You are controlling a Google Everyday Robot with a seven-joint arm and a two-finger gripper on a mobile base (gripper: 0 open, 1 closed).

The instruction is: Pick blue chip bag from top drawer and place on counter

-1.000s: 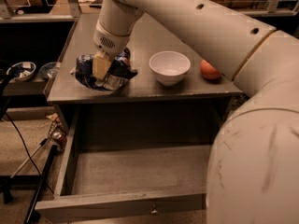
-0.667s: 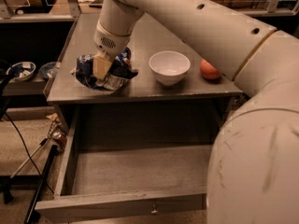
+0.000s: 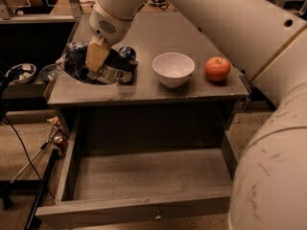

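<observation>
The blue chip bag (image 3: 76,56) hangs crumpled from my gripper over the left end of the counter (image 3: 163,32), at its left edge. My gripper (image 3: 98,63) comes down from the arm above and sits right on top of the bag, hiding its middle. Below the counter the top drawer (image 3: 134,212) is pulled far out. Its grey inside shows nothing in it, and a small metal knob (image 3: 157,217) sits on the front panel.
A white bowl (image 3: 173,68) stands mid-counter with a red apple (image 3: 217,68) to its right. My arm's pale body (image 3: 268,166) fills the right side. A low dark shelf with dishes (image 3: 21,73) and floor cables (image 3: 29,162) are at the left.
The gripper is still at the bag over the counter's left end. The view has not shifted, so counter and drawer sit where they were and are seen from the same height.
</observation>
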